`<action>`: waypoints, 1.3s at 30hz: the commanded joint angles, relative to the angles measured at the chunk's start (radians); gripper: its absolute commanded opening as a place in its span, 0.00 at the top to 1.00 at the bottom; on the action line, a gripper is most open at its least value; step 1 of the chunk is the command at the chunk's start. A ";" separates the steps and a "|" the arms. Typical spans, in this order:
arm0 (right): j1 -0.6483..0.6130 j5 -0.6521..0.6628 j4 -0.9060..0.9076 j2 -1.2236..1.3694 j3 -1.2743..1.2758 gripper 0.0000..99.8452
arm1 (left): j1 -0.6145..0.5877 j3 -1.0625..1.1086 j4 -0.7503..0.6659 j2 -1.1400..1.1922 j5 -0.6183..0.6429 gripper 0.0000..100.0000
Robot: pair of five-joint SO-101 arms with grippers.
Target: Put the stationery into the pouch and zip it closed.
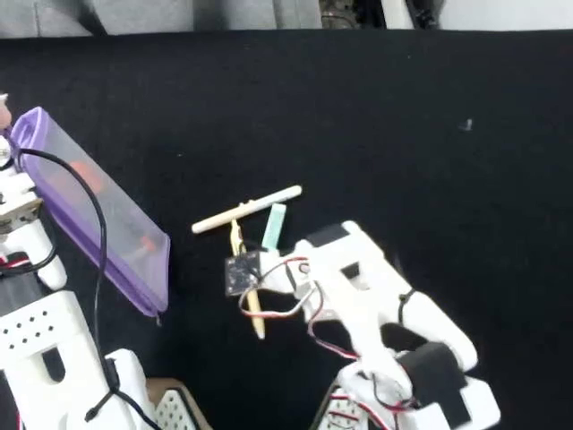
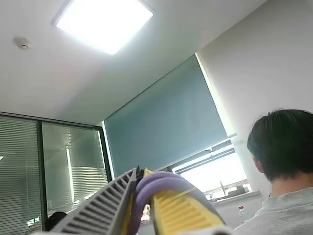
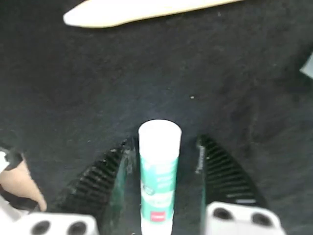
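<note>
My left gripper [image 2: 144, 196] is shut on the purple strap loop of the pouch [image 2: 161, 183]. It holds the clear purple pouch [image 1: 98, 215] tilted above the table at the left, with orange items inside. A white and green tube [image 3: 157, 166] lies between the open fingers of my right gripper [image 3: 164, 147]. One finger sits close to the tube and a small gap shows at the other. Just beyond lie a cream pen [image 1: 248, 209] [image 3: 146, 10] and a teal piece [image 1: 273, 227] [image 3: 308, 68]. A yellow pencil [image 1: 258, 313] runs under the right gripper [image 1: 240, 255].
Black cloth [image 1: 430, 134] covers the table, with wide free room at the far side and right. The left arm's black cable [image 1: 94, 242] hangs across the pouch. The arm bases stand along the near edge, with a brown pad [image 1: 166, 390] between them.
</note>
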 commanded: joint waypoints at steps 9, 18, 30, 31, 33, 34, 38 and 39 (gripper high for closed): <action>-0.006 -0.015 0.002 0.081 -0.056 0.97 | 0.001 0.031 -0.023 0.002 0.034 0.97; 0.006 -0.026 0.318 -0.288 -0.355 0.98 | 0.168 -0.015 -0.015 -0.009 0.160 0.97; 0.180 -0.207 0.341 -0.461 -0.785 0.98 | 0.595 -0.079 0.021 -0.011 0.158 0.97; 0.195 -0.236 0.316 -0.461 -0.812 0.98 | 0.619 -0.088 0.060 -0.011 0.158 0.97; 0.215 -0.311 0.256 -0.461 -0.858 0.98 | 0.664 -0.110 0.166 -0.028 0.158 0.97; 0.219 -0.347 0.233 -0.461 -0.878 0.98 | 0.682 -0.119 0.222 -0.043 0.158 0.97; 0.221 -0.454 0.173 -0.460 -0.943 0.98 | 0.736 -0.140 0.408 -0.146 0.158 0.97; 0.221 -0.477 0.160 -0.460 -0.954 0.98 | 0.739 -0.136 0.436 -0.183 0.158 0.97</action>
